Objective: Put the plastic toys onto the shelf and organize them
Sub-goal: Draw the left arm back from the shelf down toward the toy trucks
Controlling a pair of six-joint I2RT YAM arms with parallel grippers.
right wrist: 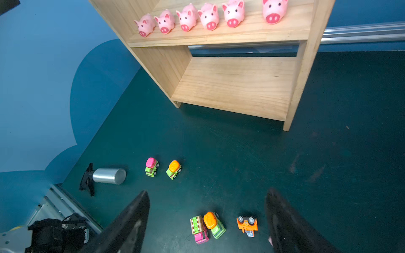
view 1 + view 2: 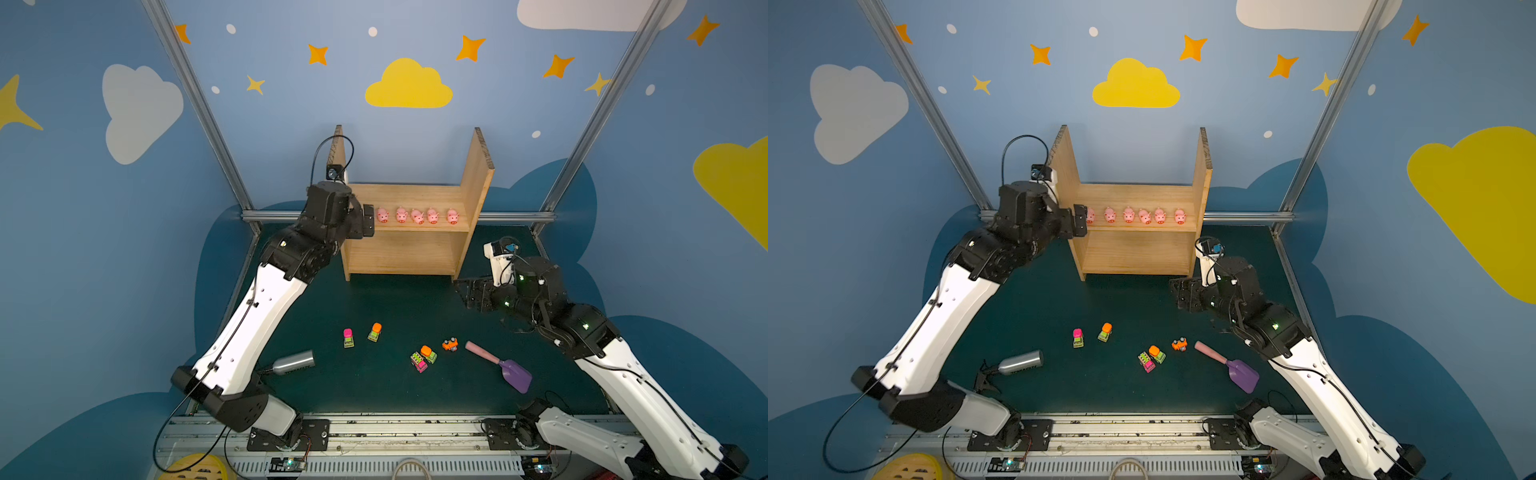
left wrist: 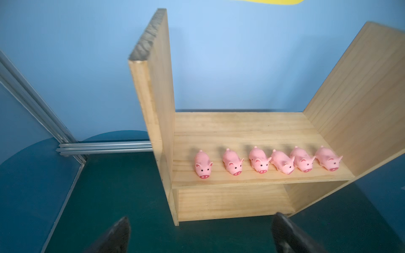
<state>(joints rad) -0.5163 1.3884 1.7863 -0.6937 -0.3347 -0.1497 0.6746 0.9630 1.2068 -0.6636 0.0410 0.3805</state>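
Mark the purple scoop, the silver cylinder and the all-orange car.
purple scoop (image 2: 516, 376): a top view, on its blade.
silver cylinder (image 1: 107, 175): right wrist view, on its side.
all-orange car (image 1: 246, 225): right wrist view, on its body.

In both top views my left pincer stood before the end pig on the shelf, so that pig showed in part at best. My left arm hid the black end of the silver cylinder in a top view. From my left wrist only the blurred tips of my fingers entered, cut by the frame's edge, and one shelf panel ran off the frame. From my right wrist the fingers of my right pincer were likewise blurred and cut off, as were the shelf's tall panels.
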